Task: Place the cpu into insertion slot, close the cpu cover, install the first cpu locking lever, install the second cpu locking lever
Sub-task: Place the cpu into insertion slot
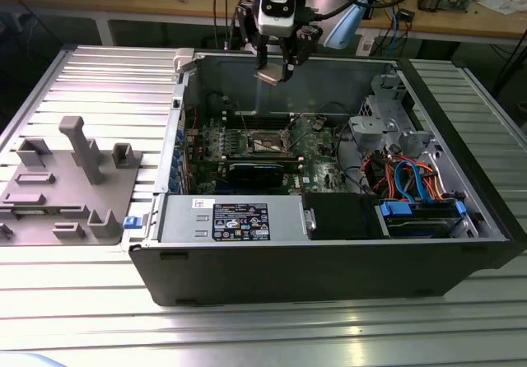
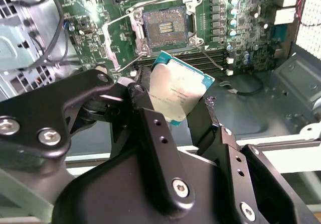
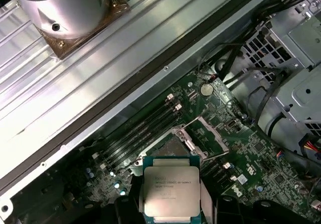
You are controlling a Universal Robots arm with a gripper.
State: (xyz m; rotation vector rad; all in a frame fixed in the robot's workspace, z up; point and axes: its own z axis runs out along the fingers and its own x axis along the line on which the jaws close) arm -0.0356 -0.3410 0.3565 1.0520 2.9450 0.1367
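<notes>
Gripper (image 1: 274,69) jaws clamp the cpu (image 2: 178,93) by two opposite edges, chip tilted in the air inside the open case, above the motherboard (image 2: 251,28) and clear of the uncovered insertion slot (image 2: 163,27).

Little print is legible. Small lines of print cross the top of the cpu (image 3: 170,194) in the first wrist view. A black printed label (image 1: 240,221) sits on the grey power-supply box (image 1: 284,219).

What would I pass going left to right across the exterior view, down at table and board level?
Grey fixture → insertion slot → metal drive cage.
</notes>
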